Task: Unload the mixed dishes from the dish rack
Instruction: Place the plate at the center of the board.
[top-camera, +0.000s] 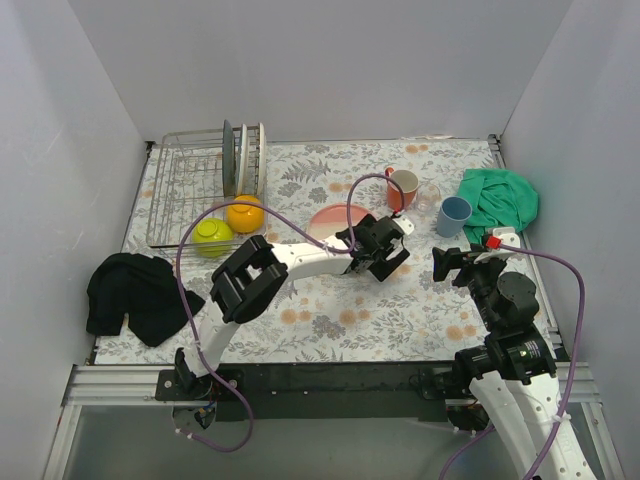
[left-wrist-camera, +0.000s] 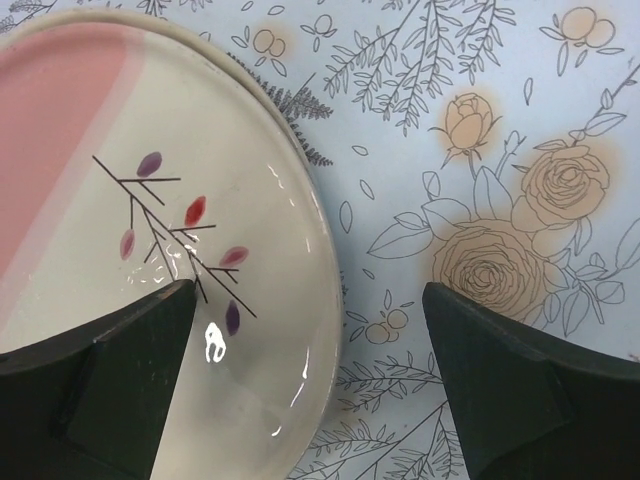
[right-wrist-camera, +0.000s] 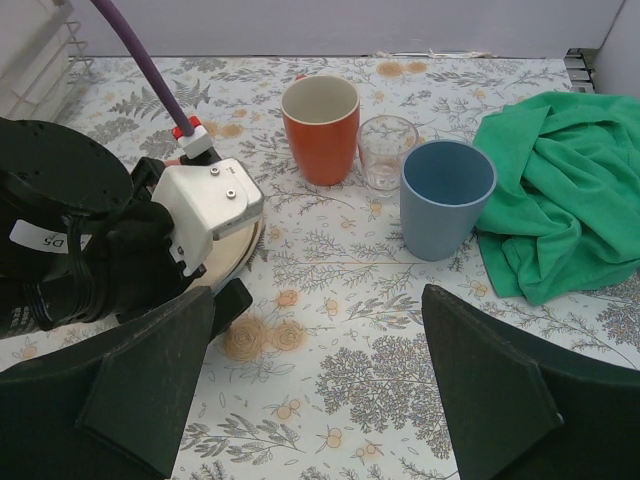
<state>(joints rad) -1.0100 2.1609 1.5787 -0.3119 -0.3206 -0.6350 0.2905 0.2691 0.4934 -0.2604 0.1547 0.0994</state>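
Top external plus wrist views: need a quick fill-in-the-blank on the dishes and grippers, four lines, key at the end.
1. Between the orange ceramic mug and the light-blue cup stands a small clear ____.
2. The left gripper hangs open over the rim of the round white plate with a ____ band.
3. The crumpled ____ cloth lies beside the light-blue cup.
4. The right gripper has its jaws ____ and holds nothing.
Missing words: glass; pink; green; open.
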